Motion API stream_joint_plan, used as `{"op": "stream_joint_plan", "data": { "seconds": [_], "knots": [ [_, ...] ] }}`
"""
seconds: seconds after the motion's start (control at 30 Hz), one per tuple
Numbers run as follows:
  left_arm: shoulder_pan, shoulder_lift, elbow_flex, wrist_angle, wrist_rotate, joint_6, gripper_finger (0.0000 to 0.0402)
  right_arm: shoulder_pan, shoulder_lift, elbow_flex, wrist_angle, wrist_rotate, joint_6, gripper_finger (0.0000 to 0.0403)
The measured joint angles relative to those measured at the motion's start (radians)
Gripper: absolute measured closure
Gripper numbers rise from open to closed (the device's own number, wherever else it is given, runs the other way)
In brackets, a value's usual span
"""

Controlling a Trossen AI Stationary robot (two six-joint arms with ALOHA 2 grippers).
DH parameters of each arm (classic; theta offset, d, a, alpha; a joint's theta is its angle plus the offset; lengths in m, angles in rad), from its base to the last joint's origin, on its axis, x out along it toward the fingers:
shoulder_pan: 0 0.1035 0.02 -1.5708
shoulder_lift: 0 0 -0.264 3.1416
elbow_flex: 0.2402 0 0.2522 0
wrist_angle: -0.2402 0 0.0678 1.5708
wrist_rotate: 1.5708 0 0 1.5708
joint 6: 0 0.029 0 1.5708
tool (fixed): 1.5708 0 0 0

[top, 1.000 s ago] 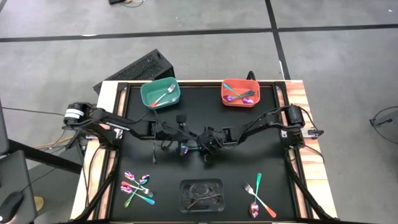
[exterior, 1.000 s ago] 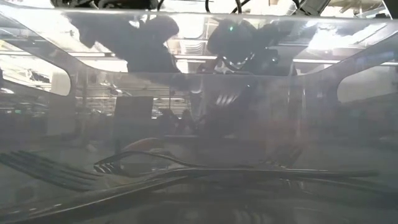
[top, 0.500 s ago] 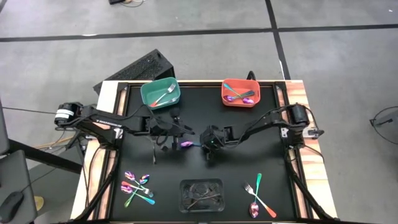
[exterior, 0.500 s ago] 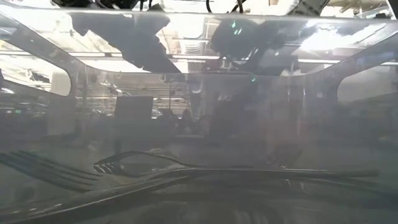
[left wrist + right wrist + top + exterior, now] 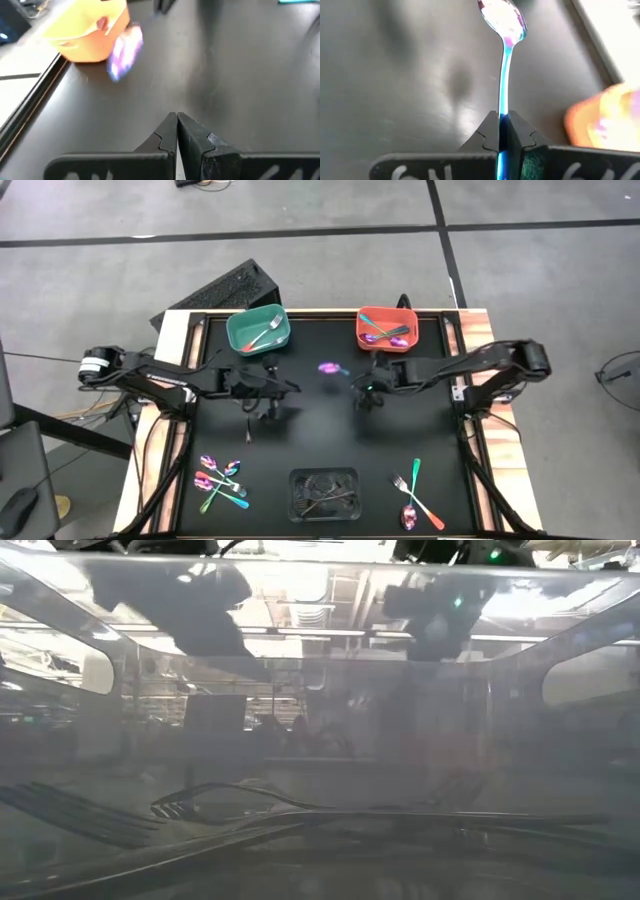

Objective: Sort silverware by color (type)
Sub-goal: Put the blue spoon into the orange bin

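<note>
Right gripper [image 5: 362,387] clamped on the teal handle of a spoon [image 5: 504,30]; spoon's iridescent bowl sticks out ahead of the fingers, above the black mat [image 5: 320,445], just short of the orange bin [image 5: 386,329]; right arm stretched in from the right table edge, forearm near level. Left gripper [image 5: 177,131] pinched shut on nothing, hovering over the mat below the green bin [image 5: 258,330]; left arm reaches in from the left edge. Loose silverware: one cluster [image 5: 220,481] front left, another [image 5: 418,495] front right; clear tray [image 5: 323,494] front centre between them; a fork lies in the green bin, spoons in the orange bin.
</note>
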Motion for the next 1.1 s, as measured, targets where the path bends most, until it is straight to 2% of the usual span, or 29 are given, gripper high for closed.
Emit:
{"op": "stream_joint_plan", "data": {
  "seconds": [0.17, 0.33, 0.5, 0.7, 0.9, 1.0, 1.1],
  "knots": [
    [0.018, -0.076, -0.086, 0.056, -0.013, -0.04, 0.0401, -0.061, -0.1, 0.001, -0.102, 0.119, -0.088, 0.0386],
    [0.018, -0.147, -0.15, 0.043, -0.036, -0.078, 0.0401, -0.161, -0.162, -0.001, -0.18, 0.135, -0.124, 0.0386],
    [0.017, -0.215, -0.19, 0.04, -0.057, -0.096, 0.0401, -0.275, -0.169, 0.0, -0.217, 0.146, -0.281, 0.0386],
    [0.016, -0.282, -0.222, 0.013, -0.077, -0.127, 0.0401, -0.461, -0.142, 0.0, -0.247, 0.012, -0.448, 0.0386],
    [0.015, -0.275, -0.221, 0.014, -0.085, -0.13, 0.0401, -0.592, -0.095, 0.0, -0.244, -0.038, -0.576, 0.0383],
    [0.016, -0.268, -0.221, 0.005, -0.091, -0.128, 0.0401, -0.623, -0.066, 0.001, -0.209, -0.078, -0.569, 0.0374],
    [0.019, -0.259, -0.221, 0.01, -0.115, -0.153, 0.0401, -0.649, -0.042, 0.0, -0.189, -0.131, -0.533, 0.0347]
  ]
}}
